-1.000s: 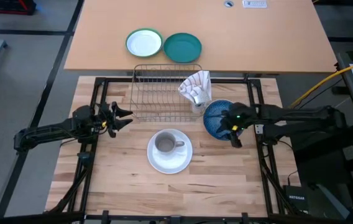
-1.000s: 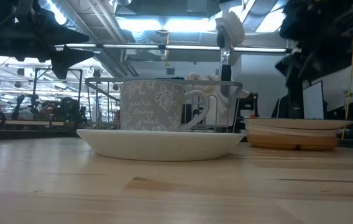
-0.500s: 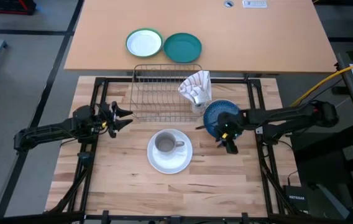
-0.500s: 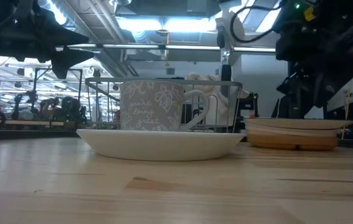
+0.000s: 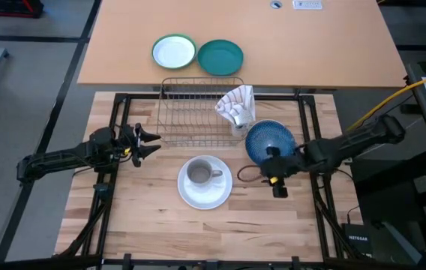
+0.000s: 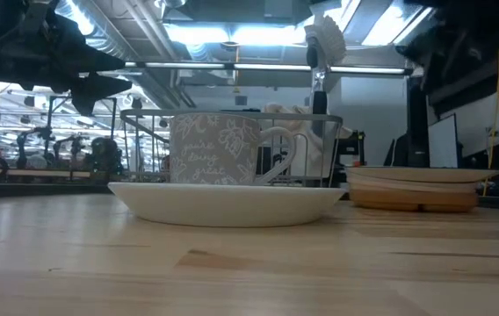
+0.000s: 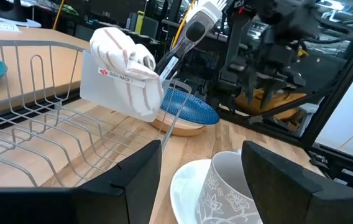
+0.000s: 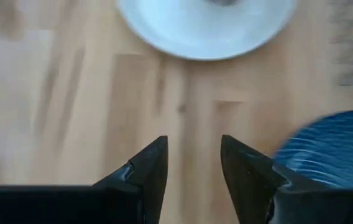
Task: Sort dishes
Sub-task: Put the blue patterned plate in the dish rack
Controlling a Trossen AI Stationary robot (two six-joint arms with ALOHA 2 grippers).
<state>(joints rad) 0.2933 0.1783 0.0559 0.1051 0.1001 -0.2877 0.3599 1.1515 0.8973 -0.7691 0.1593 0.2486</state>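
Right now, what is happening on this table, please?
Dishes are being sorted, but neither arm holds anything at this moment. The right gripper hangs with its fingers apart over bare wood, between the dark blue plate and the white plate that carries the grey mug. The left gripper waits open beside the wire dish rack, which holds a cloth draped over a container.
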